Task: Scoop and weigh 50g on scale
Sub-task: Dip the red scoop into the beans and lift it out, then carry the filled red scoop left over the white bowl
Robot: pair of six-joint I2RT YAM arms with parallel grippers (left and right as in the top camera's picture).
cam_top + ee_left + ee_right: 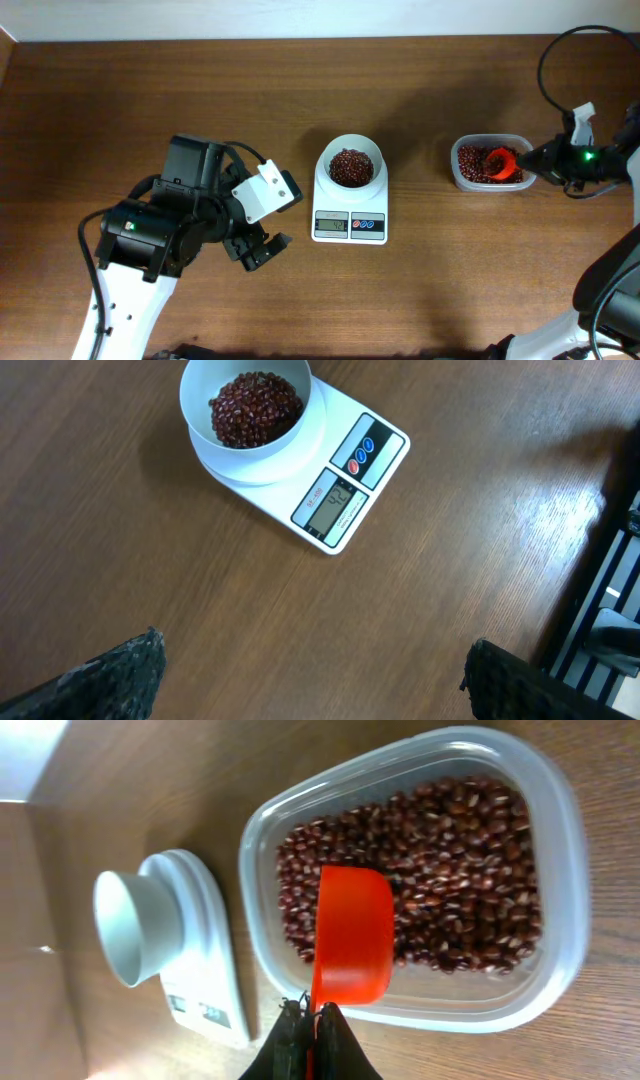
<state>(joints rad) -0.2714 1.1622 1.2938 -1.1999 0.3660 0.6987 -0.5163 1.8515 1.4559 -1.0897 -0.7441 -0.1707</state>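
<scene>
Left wrist shows scale (330, 508) digits, right wrist shows scoop (350, 935)

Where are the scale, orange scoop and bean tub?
scale (332, 506): left wrist view, on its grey display.
orange scoop (350, 935): right wrist view, on its cup.
bean tub (570, 890): right wrist view, on its clear rim.

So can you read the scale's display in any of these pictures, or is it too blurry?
Overhead: the display is too small to read. Left wrist: closest and sharpest, its digits show, though tilted. Right wrist: the scale is seen side-on, display a pale blur.
</scene>
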